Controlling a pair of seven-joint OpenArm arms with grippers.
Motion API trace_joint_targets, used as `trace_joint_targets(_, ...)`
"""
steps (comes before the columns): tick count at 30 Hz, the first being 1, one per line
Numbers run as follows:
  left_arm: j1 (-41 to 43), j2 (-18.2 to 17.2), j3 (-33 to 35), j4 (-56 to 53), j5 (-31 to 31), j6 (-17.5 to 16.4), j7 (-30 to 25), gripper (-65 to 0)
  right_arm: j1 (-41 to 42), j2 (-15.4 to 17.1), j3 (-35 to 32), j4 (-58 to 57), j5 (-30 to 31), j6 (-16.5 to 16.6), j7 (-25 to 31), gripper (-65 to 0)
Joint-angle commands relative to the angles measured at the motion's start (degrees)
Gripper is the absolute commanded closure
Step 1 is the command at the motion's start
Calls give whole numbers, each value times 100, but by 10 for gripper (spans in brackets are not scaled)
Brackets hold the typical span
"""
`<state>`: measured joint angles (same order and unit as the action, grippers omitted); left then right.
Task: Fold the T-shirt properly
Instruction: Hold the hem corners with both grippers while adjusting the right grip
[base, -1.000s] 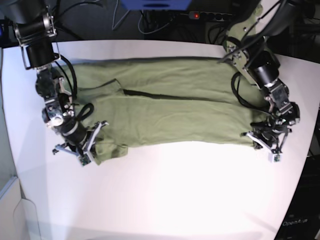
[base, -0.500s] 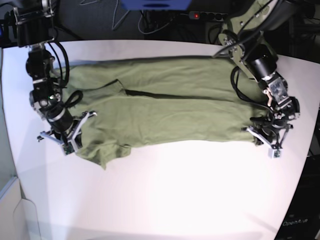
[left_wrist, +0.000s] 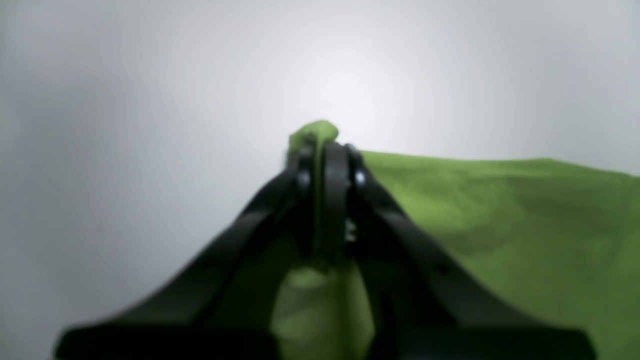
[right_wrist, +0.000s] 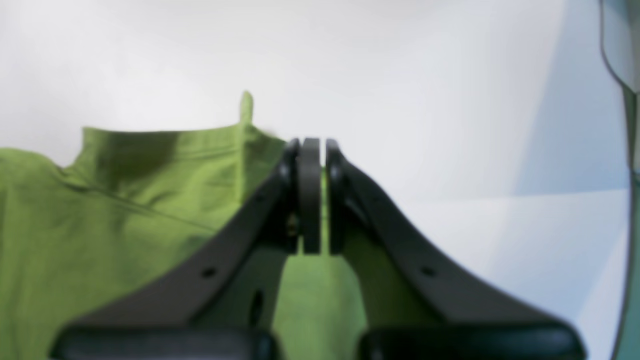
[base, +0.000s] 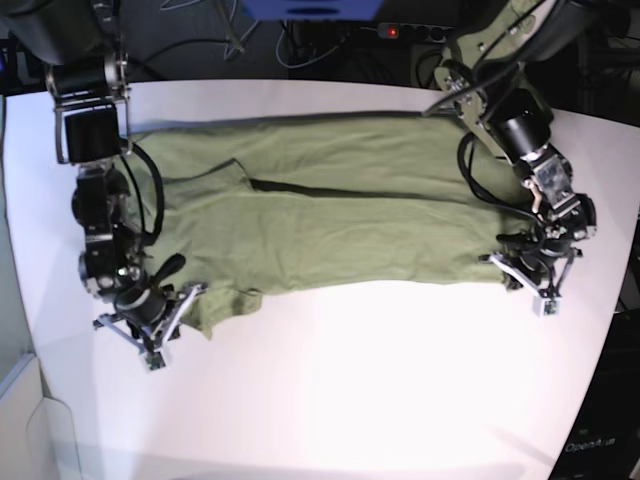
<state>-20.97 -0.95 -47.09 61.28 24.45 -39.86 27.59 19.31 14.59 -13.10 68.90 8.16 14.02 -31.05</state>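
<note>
T-shirt (base: 330, 215) fabric is lying spread lengthwise across the white table (base: 380, 400), one long side already folded over so a dark seam line is running along its middle, and both near corners are sitting at the grippers' tips. The left gripper (left_wrist: 325, 150) is pressing its jaws together on the hem corner; a small tuft of green cloth is poking out just beyond the fingertips, and the rest of the shirt is trailing off to one side of the tool. The right gripper (right_wrist: 310, 150) is also closing tight, with green cloth showing between and beneath its jaws at the sleeve end, but it is hovering empty above the cloth there, with a short strip of fabric standing up just beside it.

Slippage looks like the main risk: the left gripper is holding only a thin bite near the very edge, and a quick lift could be pulling the cotton free. If one arm is rising faster than the other, the long edge could be sagging or twisting and the fold landing crooked. The bunched sleeve by the right gripper could be dragging along as a lump.

The cloth is reading as soft, matte, olive-green cotton, lightly wrinkled, with a stitched hem; the table is smooth and glossy.
</note>
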Motion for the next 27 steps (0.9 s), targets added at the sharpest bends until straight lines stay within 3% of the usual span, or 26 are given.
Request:
trace_joint_targets(1,-149,-50,28,83,-84,-14,-144,-17,280,-4,31,-55,14,0,129,-87)
trace_joint_targets(5,-149,-50,28,83,-84,-14,-144,-17,465,-233,22,-530,14,9,147,-319)
trace_joint_targets(7,-149,-50,28,83,-84,-14,-144,-17,465,-294,14,-539,14,167,155,-418)
trace_joint_targets(10,-158,-50,81,75,-84,-14,-144,-17,465,-356,14,-539,14,528,155,-502)
trace_joint_targets(27,-149,-50,309,75,-84,-14,-144,-17,473,-364,14,-715,6,580,639,-514)
